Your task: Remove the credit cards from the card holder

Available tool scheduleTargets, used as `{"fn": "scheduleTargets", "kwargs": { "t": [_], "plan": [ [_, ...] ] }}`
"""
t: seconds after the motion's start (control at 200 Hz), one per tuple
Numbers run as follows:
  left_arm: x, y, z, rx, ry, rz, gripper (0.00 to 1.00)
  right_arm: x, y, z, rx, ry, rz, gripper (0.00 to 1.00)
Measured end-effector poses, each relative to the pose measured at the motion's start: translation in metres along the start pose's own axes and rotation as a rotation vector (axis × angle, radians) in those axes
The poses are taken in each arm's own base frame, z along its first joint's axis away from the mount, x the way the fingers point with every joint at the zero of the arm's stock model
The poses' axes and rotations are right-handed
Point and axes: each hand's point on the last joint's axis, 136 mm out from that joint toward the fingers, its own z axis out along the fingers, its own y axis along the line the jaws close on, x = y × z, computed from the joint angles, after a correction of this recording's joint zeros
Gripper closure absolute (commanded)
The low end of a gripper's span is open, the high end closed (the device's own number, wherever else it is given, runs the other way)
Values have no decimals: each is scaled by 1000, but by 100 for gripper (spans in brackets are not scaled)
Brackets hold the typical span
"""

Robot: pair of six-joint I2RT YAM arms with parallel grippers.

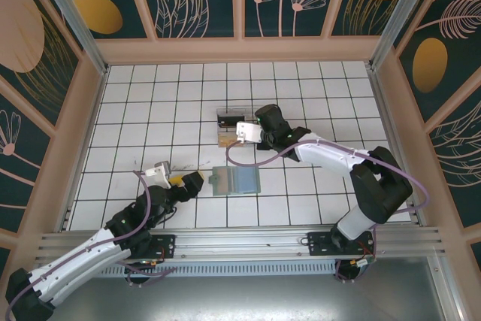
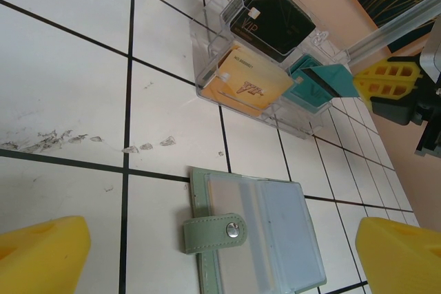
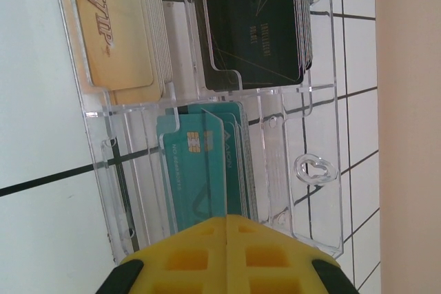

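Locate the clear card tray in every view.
Top external: clear tray at centre, beyond the card holder.
Left wrist: clear tray upper middle, beyond the card holder.
Right wrist: clear tray across the middle.
Shared landmark: gold VIP cards in one compartment.

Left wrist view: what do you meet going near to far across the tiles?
Soft grey-green folding card holder, lying open → gold VIP credit cards → black credit cards, both stacks in the clear plastic compartmented tray.
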Motion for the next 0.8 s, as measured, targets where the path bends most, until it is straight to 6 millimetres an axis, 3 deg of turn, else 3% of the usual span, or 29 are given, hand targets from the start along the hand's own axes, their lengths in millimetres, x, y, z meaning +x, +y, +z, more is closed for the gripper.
{"fn": "scheduleTargets", "kwargs": {
  "t": [0.235, 0.405, 0.485, 0.801],
  "plan": [
    [0, 0, 0, 0, 0, 0, 1, 9, -5, 2, 3, 15, 18, 100],
    [-1, -1, 0, 3, -2, -1, 1, 14, 5, 14, -27, 33, 18, 100],
    [-1, -1, 0, 5, -3, -2, 1, 15, 7, 18, -34, 38, 31, 75],
    [-1, -1, 0, 5, -4, -2, 1, 11, -9, 21, 23, 46, 69, 68]
  ]
}}
